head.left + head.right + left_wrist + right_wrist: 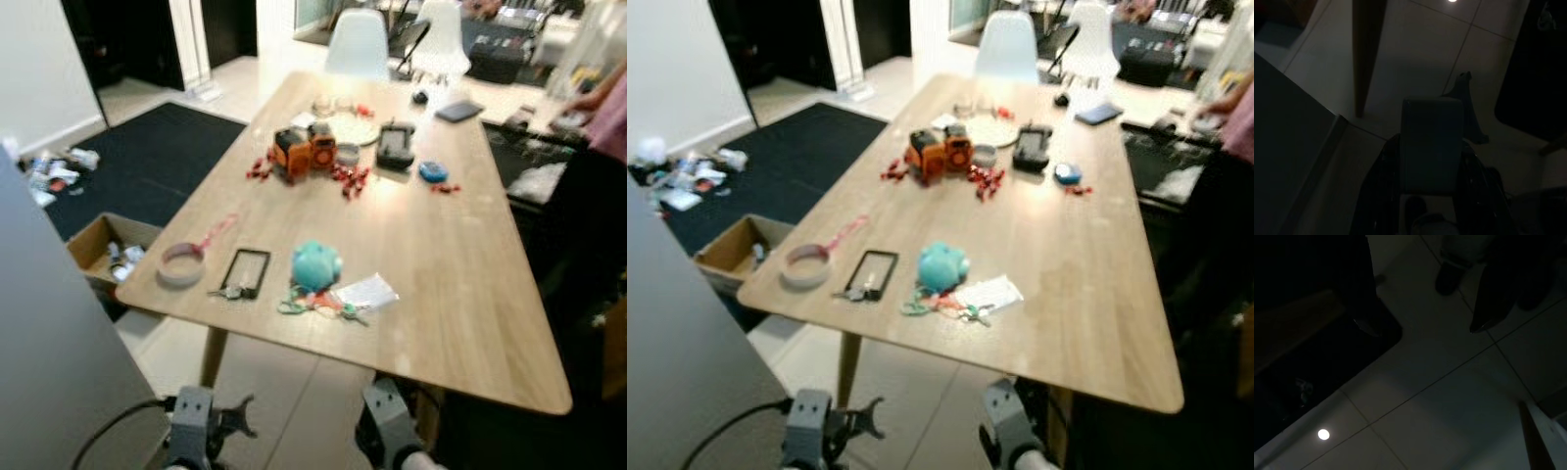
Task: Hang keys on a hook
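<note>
Keys on table edge, well above hanging left claw

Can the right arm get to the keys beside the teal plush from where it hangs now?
Probably not yet. The right gripper hangs low beneath the table edge. The keys lie on top near that edge, beside the teal plush, with nothing covering them; the arm must lift first.

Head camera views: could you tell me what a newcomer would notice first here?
Probably the round teal plush toy near the table's near edge, with keys lying against it. Farther along the table sits a bright orange device amid scattered red bits. Both arms hang idle below the table edge.
</note>
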`<state>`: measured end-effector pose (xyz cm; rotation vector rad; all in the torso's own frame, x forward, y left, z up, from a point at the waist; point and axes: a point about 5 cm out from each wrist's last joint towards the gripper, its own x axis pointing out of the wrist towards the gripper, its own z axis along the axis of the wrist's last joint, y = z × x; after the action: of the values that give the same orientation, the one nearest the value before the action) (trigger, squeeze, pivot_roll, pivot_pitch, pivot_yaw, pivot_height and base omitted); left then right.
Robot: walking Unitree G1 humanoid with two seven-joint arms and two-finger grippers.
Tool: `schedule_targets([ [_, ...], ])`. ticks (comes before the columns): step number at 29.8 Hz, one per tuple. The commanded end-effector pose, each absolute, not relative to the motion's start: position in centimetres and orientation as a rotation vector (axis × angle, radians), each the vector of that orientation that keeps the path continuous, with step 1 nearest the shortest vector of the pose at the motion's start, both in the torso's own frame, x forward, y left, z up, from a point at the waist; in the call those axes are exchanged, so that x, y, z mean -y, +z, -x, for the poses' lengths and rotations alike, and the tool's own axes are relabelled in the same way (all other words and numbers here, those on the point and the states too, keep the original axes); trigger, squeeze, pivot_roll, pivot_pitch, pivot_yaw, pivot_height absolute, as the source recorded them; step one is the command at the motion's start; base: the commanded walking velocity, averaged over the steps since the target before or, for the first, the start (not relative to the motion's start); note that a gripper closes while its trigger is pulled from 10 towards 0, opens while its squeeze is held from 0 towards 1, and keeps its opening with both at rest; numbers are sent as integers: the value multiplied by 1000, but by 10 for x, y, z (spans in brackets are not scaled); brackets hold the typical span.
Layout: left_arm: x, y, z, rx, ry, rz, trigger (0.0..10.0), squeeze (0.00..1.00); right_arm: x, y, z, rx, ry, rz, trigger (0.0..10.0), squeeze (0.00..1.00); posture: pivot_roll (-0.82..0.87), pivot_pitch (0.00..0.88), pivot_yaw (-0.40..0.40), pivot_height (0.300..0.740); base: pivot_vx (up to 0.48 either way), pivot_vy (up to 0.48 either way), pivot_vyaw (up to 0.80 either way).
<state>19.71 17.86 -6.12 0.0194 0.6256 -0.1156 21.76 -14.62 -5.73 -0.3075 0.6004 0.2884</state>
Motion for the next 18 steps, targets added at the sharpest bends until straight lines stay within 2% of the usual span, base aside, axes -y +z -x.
schedule_targets([
  [1,-182,-63,-193,-635,-128,-42,10000,0,148,-60,-214,-616,280,308,10000,0,36,57,0,740,0,0,0],
  [12,-175,-60,-191,-576,-225,-105,10000,0,152,-63,-209,-633,277,319,10000,0,36,58,1,740,0,0,0],
  [18,-172,-61,-190,-582,-261,-110,10000,0,164,-68,-200,-672,228,308,10000,0,28,58,4,740,0,0,0],
])
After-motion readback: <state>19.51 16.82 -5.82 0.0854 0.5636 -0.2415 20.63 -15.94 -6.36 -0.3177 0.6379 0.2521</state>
